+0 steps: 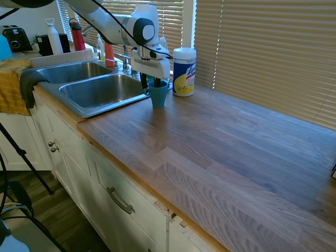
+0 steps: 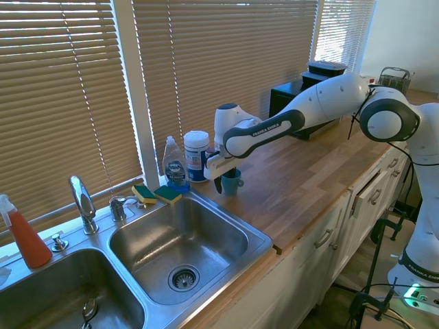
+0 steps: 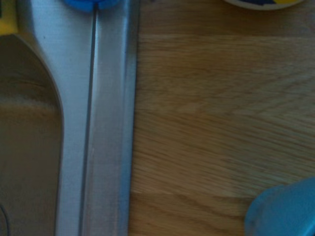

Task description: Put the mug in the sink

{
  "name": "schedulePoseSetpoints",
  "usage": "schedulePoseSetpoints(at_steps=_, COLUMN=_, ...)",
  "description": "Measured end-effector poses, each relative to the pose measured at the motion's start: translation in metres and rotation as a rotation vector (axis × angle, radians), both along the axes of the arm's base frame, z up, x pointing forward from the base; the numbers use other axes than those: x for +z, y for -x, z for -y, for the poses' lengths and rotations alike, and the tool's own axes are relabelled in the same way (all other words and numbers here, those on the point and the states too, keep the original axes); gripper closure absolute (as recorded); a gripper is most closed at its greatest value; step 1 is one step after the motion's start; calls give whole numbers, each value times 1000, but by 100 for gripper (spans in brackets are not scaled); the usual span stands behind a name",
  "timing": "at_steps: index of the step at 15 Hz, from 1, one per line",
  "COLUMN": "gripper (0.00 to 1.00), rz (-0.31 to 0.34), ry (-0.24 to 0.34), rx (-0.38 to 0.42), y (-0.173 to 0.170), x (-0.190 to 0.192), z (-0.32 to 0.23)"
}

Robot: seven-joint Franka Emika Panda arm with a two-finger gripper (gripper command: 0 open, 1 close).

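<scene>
Glossy teal mug stands on matt grained wood countertop beside the shiny steel sink.

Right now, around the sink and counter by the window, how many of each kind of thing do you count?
Mug: 1
Wipes canister: 1
Dish soap bottle: 1
Sponges: 2
Red spray bottle: 1
Total: 6

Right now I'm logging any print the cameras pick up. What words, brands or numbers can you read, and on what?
"FRANKA EMIKA": on the arm's white forearm link, second exterior view.
Wipes canister: yellow and blue label, print too small to read.
Dish soap bottle: blue label, brand "Dawn".
Teal mug, sink: no print visible.
Wrist view: nothing legible.
</scene>
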State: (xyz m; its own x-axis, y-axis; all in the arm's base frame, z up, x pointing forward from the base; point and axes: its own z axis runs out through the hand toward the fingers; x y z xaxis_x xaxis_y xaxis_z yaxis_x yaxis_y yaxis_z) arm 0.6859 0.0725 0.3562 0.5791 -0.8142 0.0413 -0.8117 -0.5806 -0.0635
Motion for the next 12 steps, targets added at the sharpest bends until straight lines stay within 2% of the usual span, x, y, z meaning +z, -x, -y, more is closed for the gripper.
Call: schedulePoseSetpoints(at_steps=12, gripper=100, rz=22, ry=-34, rx=-18, y=0, x=4, z=-6)
